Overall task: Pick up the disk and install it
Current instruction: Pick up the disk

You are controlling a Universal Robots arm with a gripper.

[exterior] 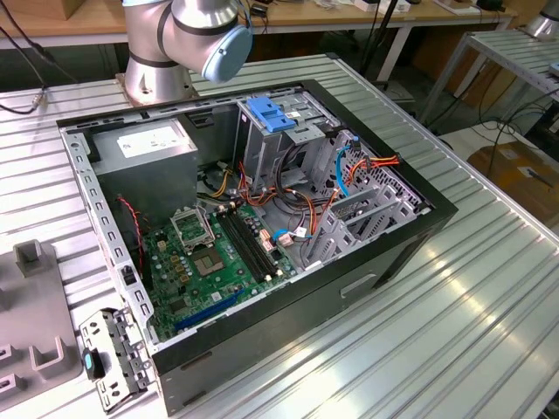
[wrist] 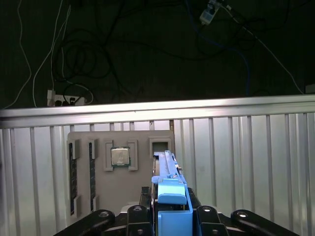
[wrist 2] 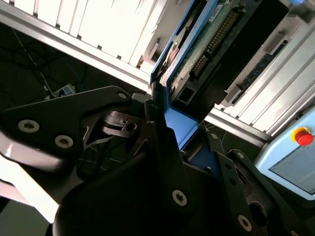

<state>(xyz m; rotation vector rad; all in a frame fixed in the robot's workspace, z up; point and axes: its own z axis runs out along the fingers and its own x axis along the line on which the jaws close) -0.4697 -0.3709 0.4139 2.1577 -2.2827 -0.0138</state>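
Gripper: we saw its black fingers closed on the blue carrier rail, one at each side.
Disk: it stood edge-on in that grip; in the second wrist view its circuit board faced outward.
Fixture tray: grey, lying just beyond the disk; we could not tell whether they touched.
Processor chip: seated in a tray pocket.
Table: ribbed aluminium.
Computer case: open in the exterior view, motherboard upward, apart from the tray.
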